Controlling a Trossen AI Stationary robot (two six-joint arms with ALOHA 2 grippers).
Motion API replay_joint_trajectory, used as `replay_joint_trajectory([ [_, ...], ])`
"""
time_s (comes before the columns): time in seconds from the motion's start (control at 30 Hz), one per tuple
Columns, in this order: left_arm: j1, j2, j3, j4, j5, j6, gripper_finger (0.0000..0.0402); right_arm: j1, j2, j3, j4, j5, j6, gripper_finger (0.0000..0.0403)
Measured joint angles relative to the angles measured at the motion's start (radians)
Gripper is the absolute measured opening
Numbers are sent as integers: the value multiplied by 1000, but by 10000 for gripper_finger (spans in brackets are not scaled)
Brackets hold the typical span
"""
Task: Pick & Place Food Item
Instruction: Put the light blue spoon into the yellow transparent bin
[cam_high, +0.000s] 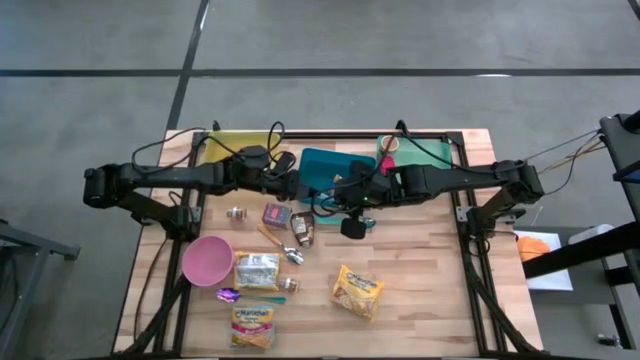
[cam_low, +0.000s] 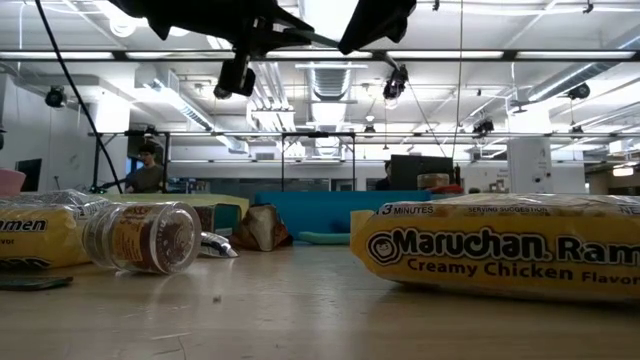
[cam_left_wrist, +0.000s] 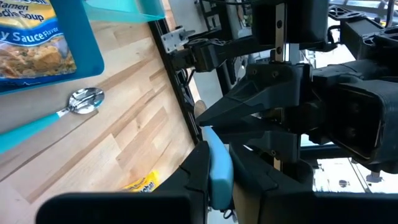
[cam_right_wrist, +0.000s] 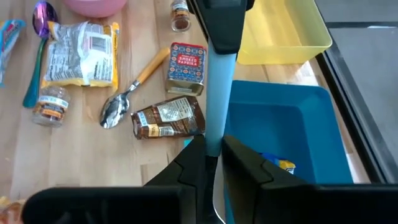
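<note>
Above the blue tray (cam_high: 325, 165), at the table's middle, my left gripper (cam_high: 305, 188) and my right gripper (cam_high: 345, 195) meet tip to tip. A light blue flat handle (cam_right_wrist: 217, 93) spans between them. What kind of utensil it belongs to is hidden. In the right wrist view, my right gripper (cam_right_wrist: 213, 149) is shut on the handle's near end. My left gripper (cam_right_wrist: 217, 31) takes its far end. A ramen pack (cam_left_wrist: 31, 50) lies inside the blue tray. More food packs lie flat on the table. My left gripper pinches one end of the light blue handle (cam_left_wrist: 219, 168) between its two fingers, coming nearly level from the table's left. The handle runs on ahead along the fingers, lifted clear of the tray. My right gripper pinches the handle's other end (cam_right_wrist: 214, 134) between its two fingers, slanting down from the table's right. The handle runs straight ahead from the fingers, clear of the table.
A yellow tray (cam_right_wrist: 280, 31) stands beside the blue one. On the wood lie a red tin (cam_right_wrist: 185, 62), a brown packet (cam_right_wrist: 165, 119), a spoon (cam_right_wrist: 134, 93), a teal-handled spoon (cam_left_wrist: 81, 102), spice jars (cam_low: 140, 237), a pink bowl (cam_high: 207, 260) and ramen packs (cam_high: 357, 292).
</note>
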Motion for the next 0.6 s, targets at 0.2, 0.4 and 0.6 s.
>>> replay_joint_trajectory([
  [0.2,0,1,0,0,-1,2,40,0,-2,1,9,3,26,46],
  [0.4,2,3,0,-19,-4,11,40,0,-8,7,-3,-14,71,79],
  [0.6,29,-9,0,-47,-4,27,40,0,-14,7,-13,-18,101,173],
])
